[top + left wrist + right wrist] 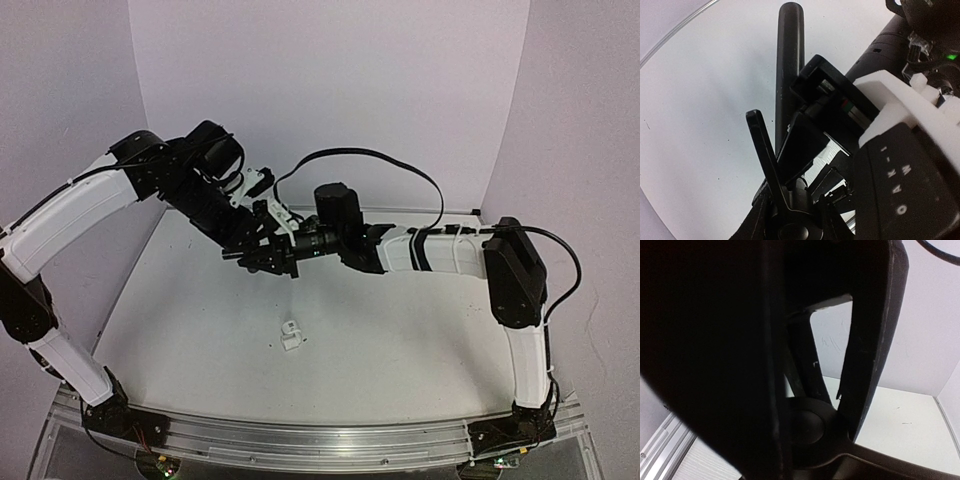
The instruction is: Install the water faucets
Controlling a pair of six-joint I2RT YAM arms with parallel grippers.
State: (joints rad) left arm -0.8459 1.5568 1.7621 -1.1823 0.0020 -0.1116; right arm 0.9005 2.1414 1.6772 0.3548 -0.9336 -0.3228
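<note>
Left gripper (256, 256), right gripper (291, 254) meet mid-air; grip states untellable, spout not discernible. Likely regrasp step. White fitting (291, 337) loose on table (400, 345); next needs pickup, alignment.

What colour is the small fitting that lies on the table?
The fitting is white; the top external view shows it best.

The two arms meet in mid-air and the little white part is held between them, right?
Not quite. The left arm and right arm do meet in mid-air, but the white part lies loose on the table below them. The top view shows it.
</note>
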